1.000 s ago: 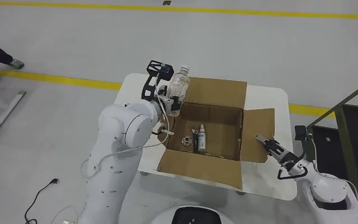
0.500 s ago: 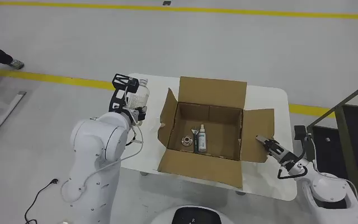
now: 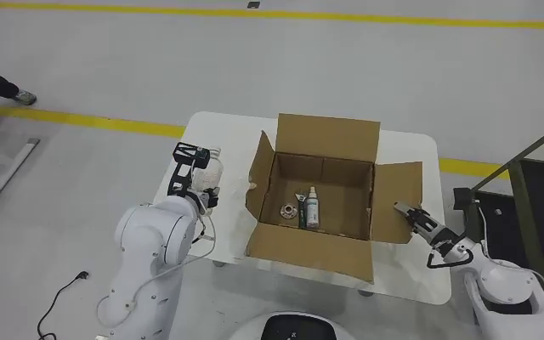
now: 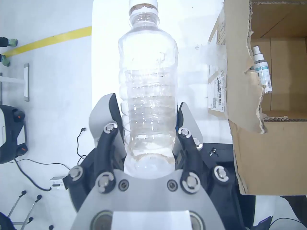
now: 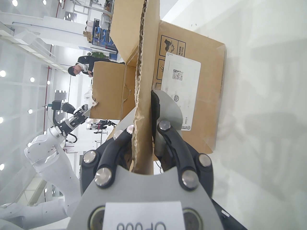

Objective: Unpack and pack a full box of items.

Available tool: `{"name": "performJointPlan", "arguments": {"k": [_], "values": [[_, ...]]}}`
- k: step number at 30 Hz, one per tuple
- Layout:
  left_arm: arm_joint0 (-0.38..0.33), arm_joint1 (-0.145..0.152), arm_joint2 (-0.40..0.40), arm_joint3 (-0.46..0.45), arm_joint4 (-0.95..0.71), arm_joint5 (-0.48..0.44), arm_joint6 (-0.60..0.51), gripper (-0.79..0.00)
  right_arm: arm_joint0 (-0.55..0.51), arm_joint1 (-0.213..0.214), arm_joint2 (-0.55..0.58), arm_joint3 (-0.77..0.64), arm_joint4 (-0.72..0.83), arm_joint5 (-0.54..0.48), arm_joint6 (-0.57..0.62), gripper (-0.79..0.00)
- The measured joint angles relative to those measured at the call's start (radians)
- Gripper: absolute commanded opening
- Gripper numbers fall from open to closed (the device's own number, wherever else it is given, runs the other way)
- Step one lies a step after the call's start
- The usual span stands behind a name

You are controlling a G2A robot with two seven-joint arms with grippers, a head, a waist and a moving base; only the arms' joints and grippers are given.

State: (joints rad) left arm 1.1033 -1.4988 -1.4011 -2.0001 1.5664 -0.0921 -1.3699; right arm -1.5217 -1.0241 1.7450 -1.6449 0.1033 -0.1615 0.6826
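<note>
The left gripper (image 4: 150, 111) is clamped on the lower body of the clear bottle (image 4: 148, 68), held over the table (image 3: 212, 136) beside the box (image 3: 327, 136) and apart from its left flap. The right gripper (image 5: 146, 111) pinches the right flap (image 5: 144, 48). The step in hand appears to be depositing the bottle outside the box. Its base faces the palm, so lay it on its side. Lower it until the body bears on the table, then spread the fingers. It looks light and round, so expect rolling. Release well away from the table edge.
</note>
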Motion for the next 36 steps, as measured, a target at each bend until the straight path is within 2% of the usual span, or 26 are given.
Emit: {"name": "performJointPlan", "arguments": {"k": [7,10,18,26,36], "values": [[0.005,0.0,0.002,0.004,-0.002,-0.001,0.005,-0.785,0.001,0.004,0.02,0.014,0.006,-0.01,0.012,-0.785],[0.036,0.002,0.011,0.035,0.002,-0.006,0.064,-0.785,0.001,0.005,0.029,0.026,0.008,-0.018,0.019,-0.785],[0.091,0.012,0.006,0.152,0.026,-0.033,0.151,-0.785,-0.002,0.012,0.051,0.052,0.005,-0.038,0.057,-0.785],[0.131,0.018,0.003,0.288,0.065,0.016,0.268,-0.785,0.008,0.014,0.05,0.067,0.007,-0.045,0.064,-0.785],[0.113,0.02,0.006,0.449,0.042,0.039,0.384,-0.785,0.021,0.016,0.038,0.078,0.01,-0.056,0.072,-0.785]]}}
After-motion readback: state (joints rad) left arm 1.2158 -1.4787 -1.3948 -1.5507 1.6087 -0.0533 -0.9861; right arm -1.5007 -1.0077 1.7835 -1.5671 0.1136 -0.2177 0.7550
